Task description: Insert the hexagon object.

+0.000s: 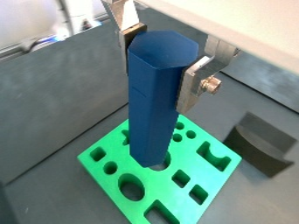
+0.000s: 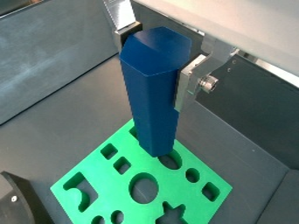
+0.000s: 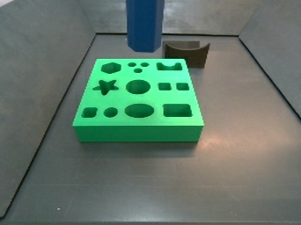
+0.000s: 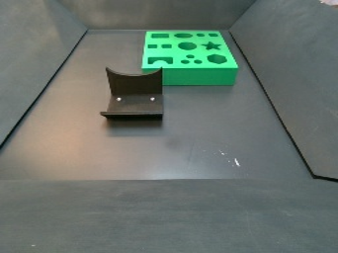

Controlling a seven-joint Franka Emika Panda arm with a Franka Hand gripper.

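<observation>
The hexagon object is a tall blue faceted bar, also in a wrist view. My gripper is shut on its upper part, with a silver finger on each side, as both wrist views show. The bar hangs upright over the green slab with shaped holes. In a side view the bar ends clearly above the slab's far edge, not touching it; the gripper is cut off there. The slab's hexagon hole lies near its far left corner. In a side view the slab shows but not the bar.
A dark fixture with a curved notch stands on the grey floor beside the slab, also seen in a side view and in both wrist views. Sloped grey walls ring the floor.
</observation>
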